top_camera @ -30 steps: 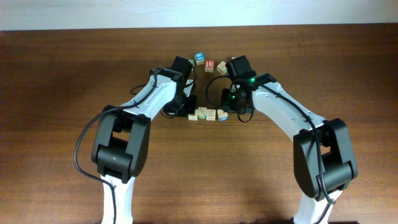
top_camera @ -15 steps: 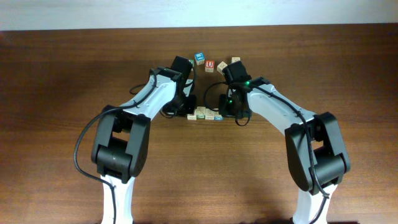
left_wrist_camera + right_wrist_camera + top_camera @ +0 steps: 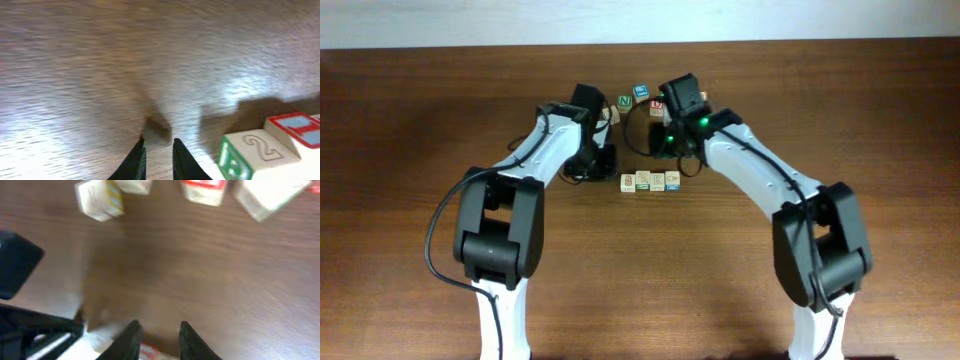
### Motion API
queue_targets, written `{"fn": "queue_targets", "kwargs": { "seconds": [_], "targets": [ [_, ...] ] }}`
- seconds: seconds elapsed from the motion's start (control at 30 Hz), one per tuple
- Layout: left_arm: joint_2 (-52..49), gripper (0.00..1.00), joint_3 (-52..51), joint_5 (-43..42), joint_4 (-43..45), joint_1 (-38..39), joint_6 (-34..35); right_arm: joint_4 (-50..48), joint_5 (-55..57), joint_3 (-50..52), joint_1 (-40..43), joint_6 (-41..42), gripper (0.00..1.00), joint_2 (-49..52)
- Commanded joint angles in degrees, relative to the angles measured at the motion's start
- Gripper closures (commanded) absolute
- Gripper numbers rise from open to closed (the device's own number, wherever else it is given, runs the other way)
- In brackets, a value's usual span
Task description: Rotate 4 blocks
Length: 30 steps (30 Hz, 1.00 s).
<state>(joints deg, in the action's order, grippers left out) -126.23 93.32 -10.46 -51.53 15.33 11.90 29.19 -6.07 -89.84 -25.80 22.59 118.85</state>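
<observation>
Four blocks (image 3: pixel 644 181) in a row on tabletop (image 3: pixel 420 120); left pincer (image 3: pixel 157 156) slightly apart, empty; right pincer (image 3: pixel 156 339) apart.

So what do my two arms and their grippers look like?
The left arm and right arm have white links, bulky black joints, thin black cables alongside. A green light glows near the right wrist. The left gripper and right gripper each have two slim dark fingers.

From above, the faces of the four blocks (image 3: pixel 650 182) in the row are too small for us to read. Both wrist views are smeared; blocks run off their edges, and we cannot name the red-and-white scrap (image 3: pixel 152 353) by the right hand (image 3: pixel 159 327).
</observation>
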Motion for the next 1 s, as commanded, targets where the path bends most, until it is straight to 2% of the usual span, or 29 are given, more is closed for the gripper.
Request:
{"fn": "queue_targets", "kwargs": {
  "seconds": [0.0, 0.1, 0.3, 0.97],
  "targets": [
    [-0.39, 0.82, 0.59, 1.53, 0.13, -2.91, 0.76, -3.37, 0.31, -0.61, -2.93, 3.78, 0.79, 4.11],
    [-0.39, 0.81, 0.59, 2.82, 0.96, -5.79, 0.92, -5.09, 0.57, -0.61, -4.33, 5.38, 0.88, 7.10],
    [-0.39, 0.82, 0.59, 2.80, 0.96, -8.61, 0.92, -4.02, 0.63, -0.61, -4.63, 5.40, 0.93, 7.26],
    [-0.39, 0.82, 0.59, 2.78, 0.94, -8.57, 0.94, -0.44, -1.01, -0.61, -4.63, 5.38, 0.96, 7.26]
  ]
}}
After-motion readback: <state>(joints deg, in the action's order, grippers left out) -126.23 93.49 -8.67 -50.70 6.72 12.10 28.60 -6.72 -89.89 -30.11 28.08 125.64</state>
